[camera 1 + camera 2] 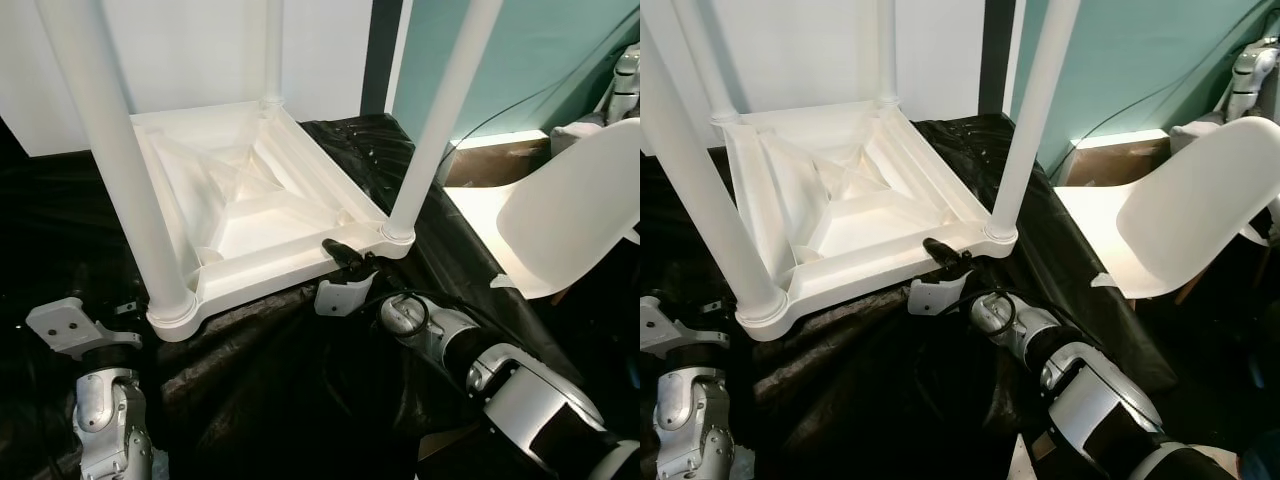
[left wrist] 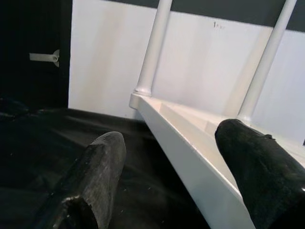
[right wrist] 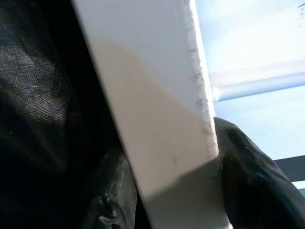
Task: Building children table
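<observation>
A white children's table (image 1: 262, 268) lies upside down on a black cloth, its legs pointing up. The near left leg (image 1: 128, 190) and near right leg (image 1: 437, 125) stand at the front corners. My right gripper (image 1: 341, 252) reaches over the front rim beside the near right leg. In the right wrist view the white rim (image 3: 157, 124) sits between the two black fingers (image 3: 248, 167), gripped. My left arm (image 1: 105, 410) hangs low at the front left; its gripper (image 2: 169, 136) is open, fingers wide apart, facing the table's side edge (image 2: 190, 143) without touching it.
A white chair shell (image 1: 570, 210) lies tilted on the right, close to my right arm. Behind it are a brown box (image 1: 500, 160), a teal wall and a cable. The black cloth (image 1: 280, 380) covers the raised work surface in front. A white wall stands behind the table.
</observation>
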Robot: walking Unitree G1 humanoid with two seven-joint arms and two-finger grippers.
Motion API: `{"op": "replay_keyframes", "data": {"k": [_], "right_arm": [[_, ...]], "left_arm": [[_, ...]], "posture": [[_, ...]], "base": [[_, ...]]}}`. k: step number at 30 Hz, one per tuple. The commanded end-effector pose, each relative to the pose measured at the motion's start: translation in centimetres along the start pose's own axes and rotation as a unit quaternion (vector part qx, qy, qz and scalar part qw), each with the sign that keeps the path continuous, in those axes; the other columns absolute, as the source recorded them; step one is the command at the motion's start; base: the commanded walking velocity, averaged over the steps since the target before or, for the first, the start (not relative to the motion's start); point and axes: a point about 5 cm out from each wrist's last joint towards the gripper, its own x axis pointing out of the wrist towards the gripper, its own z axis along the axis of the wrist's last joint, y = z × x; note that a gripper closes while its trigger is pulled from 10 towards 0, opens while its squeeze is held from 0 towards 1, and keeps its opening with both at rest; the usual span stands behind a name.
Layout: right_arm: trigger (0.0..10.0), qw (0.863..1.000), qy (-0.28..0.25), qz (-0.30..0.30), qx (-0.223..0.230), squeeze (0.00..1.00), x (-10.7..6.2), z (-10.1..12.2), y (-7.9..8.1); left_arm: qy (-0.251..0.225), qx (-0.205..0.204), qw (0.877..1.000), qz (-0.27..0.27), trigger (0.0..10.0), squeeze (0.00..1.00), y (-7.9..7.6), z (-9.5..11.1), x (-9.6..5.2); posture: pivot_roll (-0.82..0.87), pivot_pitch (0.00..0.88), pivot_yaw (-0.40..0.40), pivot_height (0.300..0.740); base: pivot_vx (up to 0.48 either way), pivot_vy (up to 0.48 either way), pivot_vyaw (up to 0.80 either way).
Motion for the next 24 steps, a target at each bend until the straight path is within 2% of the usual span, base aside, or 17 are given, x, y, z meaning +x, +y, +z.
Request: {"op": "replay_keyframes", "data": {"k": [1, 5, 7, 8, 9, 10, 15, 19, 21, 23, 24], "right_arm": [[0.0, 0.949, -0.157, -0.251, 0.108, 0.00, 3.4, 6.0, -10.7], [0.0, 0.941, -0.170, -0.264, 0.126, 0.00, 3.3, 6.4, -11.4], [0.0, 0.926, -0.183, -0.285, 0.165, 0.00, 3.0, 6.7, -12.5], [0.0, 0.926, -0.183, -0.285, 0.165, 0.00, 3.0, 6.7, -12.5], [0.0, 0.916, -0.192, -0.300, 0.187, 0.00, 2.7, 6.8, -13.2], [0.0, 0.916, -0.192, -0.300, 0.187, 0.00, 2.7, 6.8, -13.2], [0.0, 0.880, -0.209, -0.356, 0.234, 0.00, 1.6, 6.5, -15.8], [0.0, 0.878, -0.209, -0.360, 0.234, 0.00, 1.5, 6.3, -16.2], [0.0, 0.883, -0.201, -0.355, 0.231, 0.00, 1.5, 6.0, -16.0], [0.0, 0.894, -0.191, -0.337, 0.223, 0.00, 1.6, 5.7, -15.3], [0.0, 0.898, -0.188, -0.329, 0.222, 0.00, 1.7, 5.6, -15.0]], "left_arm": [[0.084, -0.006, 0.996, -0.023, 10.0, 0.00, -1.3, -3.0, -1.8], [0.086, -0.007, 0.996, -0.023, 10.0, 0.00, -1.5, -3.1, -1.9], [0.088, -0.010, 0.996, -0.024, 10.0, 0.00, -1.7, -3.3, -2.1], [0.088, -0.010, 0.996, -0.024, 10.0, 0.00, -1.7, -3.3, -2.1], [0.090, -0.011, 0.996, -0.025, 10.0, 0.00, -1.8, -3.4, -2.1], [0.090, -0.011, 0.996, -0.025, 10.0, 0.00, -1.8, -3.4, -2.1], [0.093, -0.013, 0.995, -0.030, 10.0, 0.00, -2.0, -3.6, -2.1], [0.095, -0.013, 0.995, -0.029, 10.0, 0.00, -1.8, -3.6, -2.0], [0.097, -0.010, 0.995, -0.024, 10.0, 0.00, -1.5, -3.6, -1.8], [0.087, -0.017, 0.996, -0.013, 10.0, 0.00, -1.2, -3.2, -1.3], [0.072, -0.042, 0.997, 0.002, 10.0, 0.00, -1.0, -2.6, -0.9]], "posture": [[0.09, 0.000, -0.023, 0.740], [0.09, 0.000, -0.026, 0.740], [0.09, 0.000, -0.024, 0.740], [0.09, 0.000, -0.024, 0.740], [0.08, 0.000, -0.022, 0.740], [0.08, 0.000, -0.022, 0.740], [0.07, 0.000, -0.008, 0.740], [0.07, 0.000, -0.003, 0.740], [0.07, 0.000, -0.001, 0.740], [0.07, 0.000, -0.001, 0.740], [0.06, 0.000, -0.002, 0.740]], "base": [[0.000, 0.000, 0.00], [0.000, 0.000, 0.00], [0.000, 0.000, 0.00], [0.000, 0.000, 0.00], [0.000, 0.000, 0.00], [0.000, 0.000, 0.00], [0.000, 0.000, 0.00], [0.000, 0.000, 0.00], [0.000, 0.000, 0.00], [0.000, 0.000, 0.00], [0.000, 0.000, 0.00]]}}
